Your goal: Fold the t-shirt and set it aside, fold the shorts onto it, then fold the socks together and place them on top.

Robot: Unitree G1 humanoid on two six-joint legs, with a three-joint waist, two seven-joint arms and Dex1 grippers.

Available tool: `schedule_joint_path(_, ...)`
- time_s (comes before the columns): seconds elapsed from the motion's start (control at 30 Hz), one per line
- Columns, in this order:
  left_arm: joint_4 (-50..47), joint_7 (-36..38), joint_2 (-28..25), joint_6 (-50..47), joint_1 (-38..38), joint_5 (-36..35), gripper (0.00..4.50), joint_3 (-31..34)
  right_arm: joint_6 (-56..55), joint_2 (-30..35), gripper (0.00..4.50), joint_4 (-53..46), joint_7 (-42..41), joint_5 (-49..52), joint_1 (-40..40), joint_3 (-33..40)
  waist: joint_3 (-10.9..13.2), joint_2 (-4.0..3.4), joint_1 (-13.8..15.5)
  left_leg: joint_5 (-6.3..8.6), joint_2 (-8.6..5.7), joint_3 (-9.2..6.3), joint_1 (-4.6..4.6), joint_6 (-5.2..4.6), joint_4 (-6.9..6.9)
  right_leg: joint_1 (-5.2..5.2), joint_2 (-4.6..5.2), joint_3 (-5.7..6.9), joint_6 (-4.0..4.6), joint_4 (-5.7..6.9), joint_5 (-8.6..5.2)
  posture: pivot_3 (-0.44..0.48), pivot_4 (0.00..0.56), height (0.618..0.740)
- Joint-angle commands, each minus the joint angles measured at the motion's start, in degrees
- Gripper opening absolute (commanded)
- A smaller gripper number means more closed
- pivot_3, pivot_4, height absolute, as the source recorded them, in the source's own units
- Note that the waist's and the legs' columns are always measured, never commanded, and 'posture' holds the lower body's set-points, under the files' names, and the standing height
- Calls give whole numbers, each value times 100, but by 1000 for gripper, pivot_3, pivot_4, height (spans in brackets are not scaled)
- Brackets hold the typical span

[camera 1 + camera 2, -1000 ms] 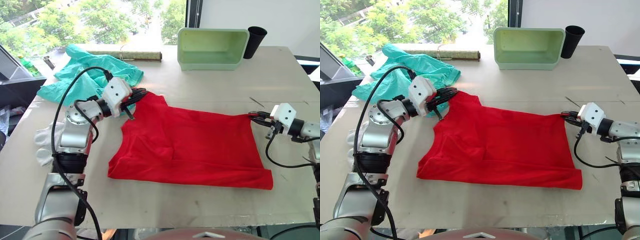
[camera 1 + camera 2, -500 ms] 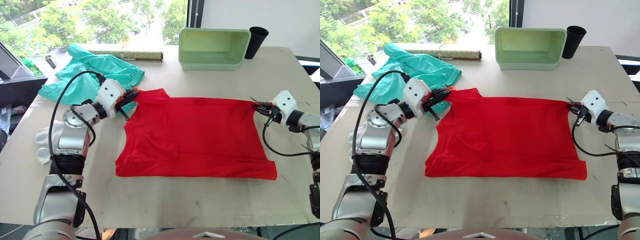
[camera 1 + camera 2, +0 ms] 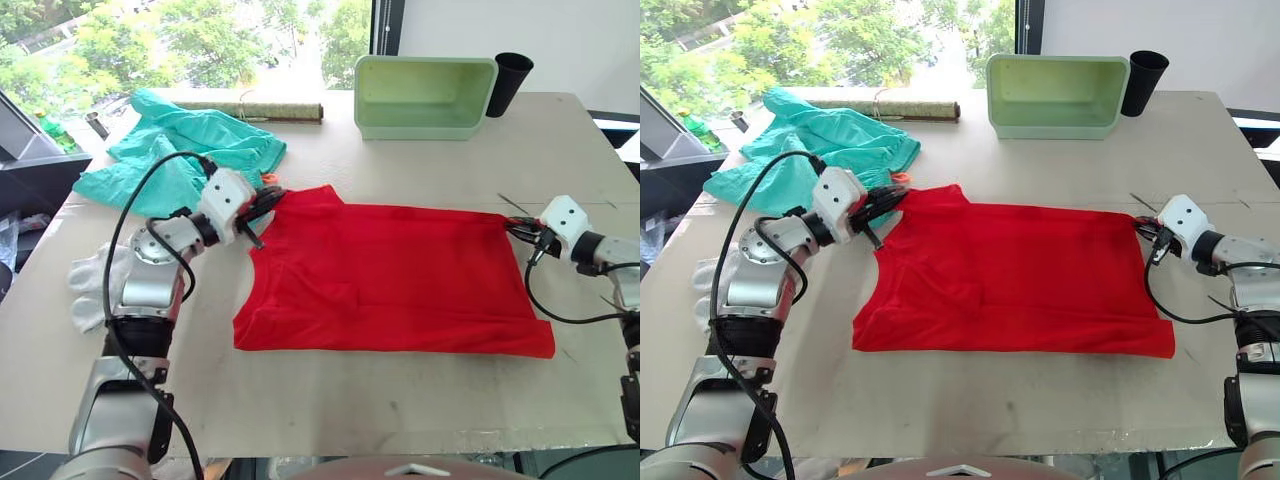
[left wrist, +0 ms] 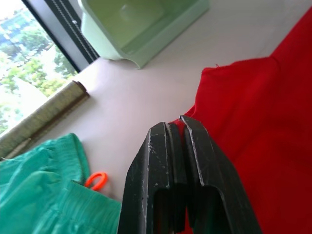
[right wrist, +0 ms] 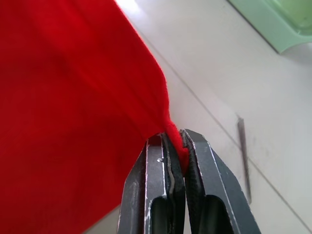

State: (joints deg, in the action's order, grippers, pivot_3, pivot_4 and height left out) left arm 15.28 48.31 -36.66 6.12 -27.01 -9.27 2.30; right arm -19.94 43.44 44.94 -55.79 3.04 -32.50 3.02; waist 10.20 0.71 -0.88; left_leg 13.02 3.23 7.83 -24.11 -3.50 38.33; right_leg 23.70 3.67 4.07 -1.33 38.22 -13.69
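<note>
Both jaw pairs are pressed together on red cloth, no gap showing in either wrist view.

Far left, at the table edge: the socks (image 3: 92,287), pale, bunched beside the left arm. Behind them, toward the window, the shorts (image 3: 180,150) lie crumpled in a teal heap, orange drawstring loop (image 4: 96,180) peeking out next to the shirt's corner. A rolled mat (image 3: 262,109) lies along the back edge past the shorts.

Left gripper (image 3: 268,198): fingers (image 4: 161,161) closed tight, a fold of the t-shirt (image 3: 390,275) pinched between them at its far left corner. Grip sits just beside the shorts' edge.

T-shirt: spread flat across the middle of the table (image 3: 330,390), folded over into a rough rectangle, the top edge drawn in a line between the two grippers. Lower edge lies loose on the surface, slightly rumpled at the left.

Behind the shirt, well apart: a pale green bin (image 3: 425,95) tipped on its side, opening facing the robot, with a black cup (image 3: 510,82) standing at its right end.

Right gripper (image 3: 519,232): clamped shut on the shirt's far right corner, cloth gathered to a small point between the fingers (image 5: 156,180). A thin dark mark (image 5: 243,156) on the tabletop lies just beyond it.
</note>
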Motion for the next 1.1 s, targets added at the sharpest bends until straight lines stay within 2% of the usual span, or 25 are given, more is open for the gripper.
schedule_joint_path(0.03, -311, 27, -114, 173, 43, -8, 0, 110, -192, 141, 23, -288, -180, 146, 90, 95, 0, 0, 3, 0, 0, -2, 0, 0, 0, 0, 0, 1, 0, 0, 0, 0, 150, 740)
schedule_joint_path(0.5, -737, 342, -382, 288, 555, 7, 0, 36, -570, 253, 23, -440, -447, 133, 413, 44, 0, 0, 4, 0, 1, -2, 1, 0, -1, 0, 6, 0, 1, 0, 0, 0, 150, 740)
schedule_joint_path(0.77, -762, 540, -469, 376, 663, 137, 0, -72, -737, 262, 23, -264, -519, 72, 341, -10, 0, 0, 5, 0, 0, -2, 4, 0, -2, -1, 15, 1, 1, 0, 0, 0, 150, 740)
schedule_joint_path(0.87, -702, 594, -488, 477, 682, 237, 0, -121, -705, 276, 953, -261, -673, 115, 334, -15, 0, 0, 6, 0, 0, -2, 4, 0, -2, -1, 17, 1, 1, 0, 0, 0, 150, 740)
schedule_joint_path(1.1, -585, 648, -509, 652, 722, 353, 0, -194, -146, 458, 4303, -574, -1528, 498, 501, 18, 0, 0, 6, 1, 0, -2, 4, 0, -2, -1, 21, 2, 1, 0, 0, 0, 150, 740)
